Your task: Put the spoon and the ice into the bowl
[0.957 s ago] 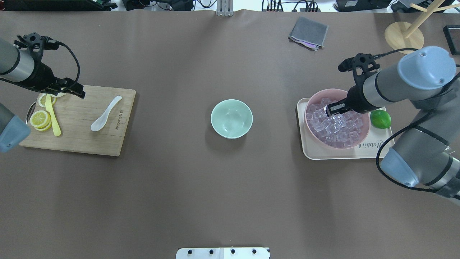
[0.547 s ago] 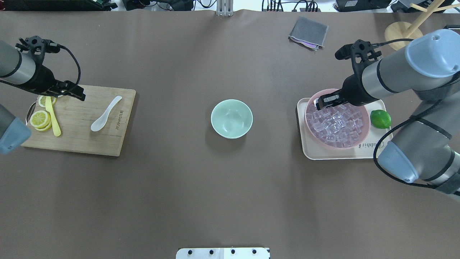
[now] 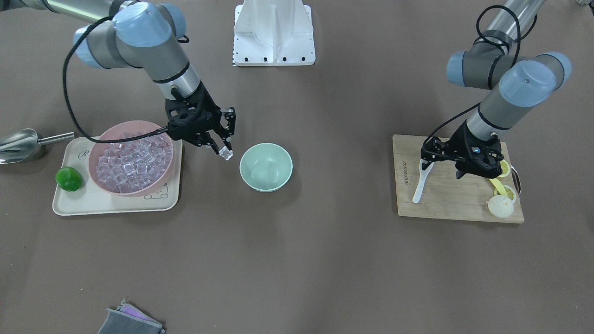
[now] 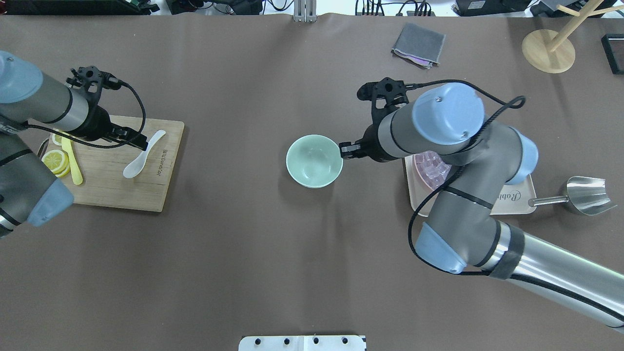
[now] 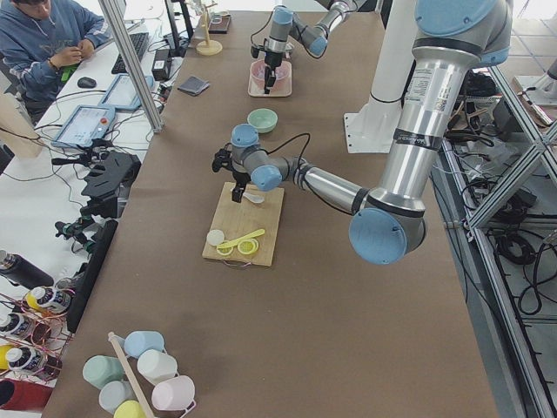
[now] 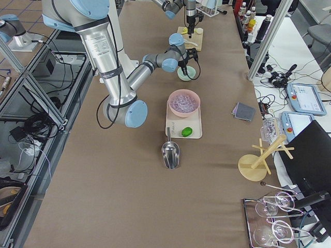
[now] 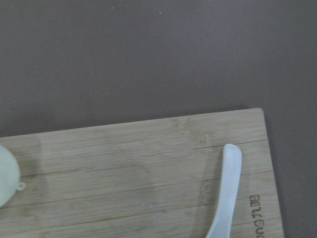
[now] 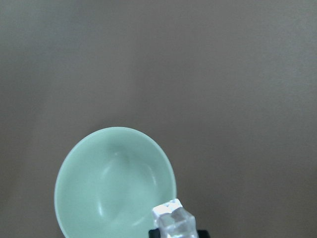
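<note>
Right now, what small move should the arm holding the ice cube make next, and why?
Probably slide the right gripper a little farther over the bowl before letting go. The ice cube pinched in it hangs near the bowl's edge, not over its middle, and the bowl is empty.

left gripper (image 3: 441,169) spread, pointing down | right gripper (image 3: 224,150) pinching ice (image 3: 227,154)

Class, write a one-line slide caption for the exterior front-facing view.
Right gripper holds a small clear ice cube beside the pale mint-green bowl; left gripper sits over the white translucent spoon.
</note>
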`<state>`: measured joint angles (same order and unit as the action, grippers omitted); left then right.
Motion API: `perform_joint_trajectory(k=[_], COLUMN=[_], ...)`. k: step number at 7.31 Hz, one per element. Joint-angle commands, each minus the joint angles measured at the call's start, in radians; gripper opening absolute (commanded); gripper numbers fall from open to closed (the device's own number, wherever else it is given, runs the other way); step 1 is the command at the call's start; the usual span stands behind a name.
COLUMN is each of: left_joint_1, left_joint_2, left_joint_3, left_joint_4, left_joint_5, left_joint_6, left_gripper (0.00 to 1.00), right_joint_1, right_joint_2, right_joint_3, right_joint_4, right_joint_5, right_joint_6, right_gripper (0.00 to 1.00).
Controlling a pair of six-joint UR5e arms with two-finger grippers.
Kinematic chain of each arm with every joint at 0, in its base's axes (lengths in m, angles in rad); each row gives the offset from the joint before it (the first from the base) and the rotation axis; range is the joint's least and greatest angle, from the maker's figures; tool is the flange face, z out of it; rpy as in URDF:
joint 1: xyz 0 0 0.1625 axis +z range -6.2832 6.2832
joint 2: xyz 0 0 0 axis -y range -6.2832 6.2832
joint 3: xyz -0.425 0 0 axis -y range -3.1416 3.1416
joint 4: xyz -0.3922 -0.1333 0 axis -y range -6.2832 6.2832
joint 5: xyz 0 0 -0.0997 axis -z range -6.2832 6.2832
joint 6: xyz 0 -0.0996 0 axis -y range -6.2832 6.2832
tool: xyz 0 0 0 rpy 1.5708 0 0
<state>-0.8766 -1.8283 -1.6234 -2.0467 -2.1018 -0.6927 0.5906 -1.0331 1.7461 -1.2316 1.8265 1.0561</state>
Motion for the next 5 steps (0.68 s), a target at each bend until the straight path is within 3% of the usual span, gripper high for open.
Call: perform_joint_trajectory(k=[1,3,4,5], left_joint_1=[0.063,0.065,0.070,0.070], left_joint_2=[-0.009,-0.006,-0.017,-0.040], left_joint_3=[0.005,0.019,0.023,0.058], left_joint_4=[-0.001,-0.001,0.000,-0.001], left_joint_5=[0.060,0.068,0.068,0.066], left_joint_6=[0.011,0.094,0.094,0.096], left_gripper=[0.95,0.95,0.90,0.88], right_joint_1=[-0.064,-0.078,-0.078,-0.080], right_joint_2=[0.102,0.110,0.125,0.133], right_joint_3=[-0.101,-0.123,-0.125,-0.128], right_joint_4=[0.006,0.011,0.008,0.006], right_joint_5=[-0.097,-0.130,-0.131,-0.138], right_joint_6=[0.059,0.058,0.073,0.135], right_gripper=[0.00,0.00,0.43,0.99])
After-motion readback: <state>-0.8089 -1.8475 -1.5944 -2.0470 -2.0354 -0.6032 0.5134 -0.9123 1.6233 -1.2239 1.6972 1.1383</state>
